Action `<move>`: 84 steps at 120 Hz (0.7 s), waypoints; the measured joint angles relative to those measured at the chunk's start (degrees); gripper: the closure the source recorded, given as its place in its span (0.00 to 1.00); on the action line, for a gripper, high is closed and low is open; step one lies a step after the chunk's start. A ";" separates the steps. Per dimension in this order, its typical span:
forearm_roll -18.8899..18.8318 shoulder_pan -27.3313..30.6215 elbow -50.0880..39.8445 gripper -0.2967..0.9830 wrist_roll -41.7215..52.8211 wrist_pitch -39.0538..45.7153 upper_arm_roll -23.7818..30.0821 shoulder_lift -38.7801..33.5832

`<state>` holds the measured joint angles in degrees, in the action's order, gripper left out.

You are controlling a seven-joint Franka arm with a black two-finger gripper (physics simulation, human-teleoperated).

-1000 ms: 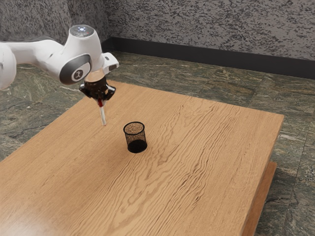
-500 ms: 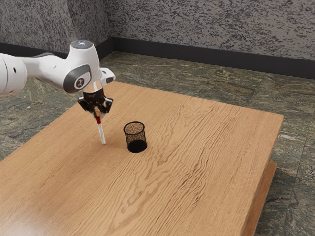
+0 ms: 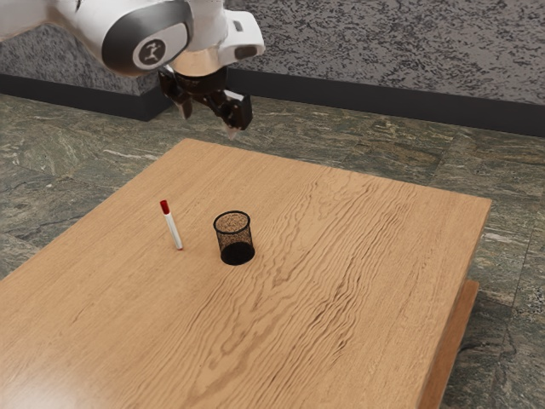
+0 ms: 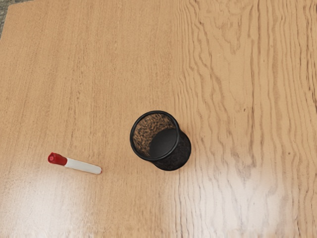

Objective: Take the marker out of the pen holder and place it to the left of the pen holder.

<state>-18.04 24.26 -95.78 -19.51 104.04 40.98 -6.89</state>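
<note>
Beside the pen holder [image 3: 235, 240]: the marker [image 3: 173, 227] is standing just apart from it, on the exterior view's left.
Marker: it is keeping its red cap uppermost and its white barrel below, seemingly on its end and leaning slightly in the exterior view; whether it is truly upright, I cannot tell.
Pen holder: it is standing upright, its round black rim facing up and its dark bottom showing inside the mesh wall.
Jaws: they are hanging above the level of the pen holder and well apart from it, released, with a gap showing between the two tips; they are holding nothing, and the marker is standing free of them.
White arm [image 3: 149, 38]: it is reaching in from the exterior view's upper left, higher than the pen holder.
Wooden tabletop [image 3: 358, 281]: it is carrying the pen holder and the marker, its wavy grain spreading to the right of the pen holder.
Stone floor [image 3: 298, 149] and mottled wall [image 3: 366, 51]: they are lying beyond the pen holder, the wall rising farther back.
</note>
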 joint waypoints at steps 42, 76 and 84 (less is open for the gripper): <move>3.31 1.70 -0.58 0.24 3.53 -9.15 2.35 0.63; 3.57 1.78 -1.27 0.23 5.11 -10.45 2.02 0.59; 3.60 1.83 -1.52 0.23 5.39 -10.57 1.94 0.65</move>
<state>-14.45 26.09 -97.30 -14.12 93.47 42.92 -6.24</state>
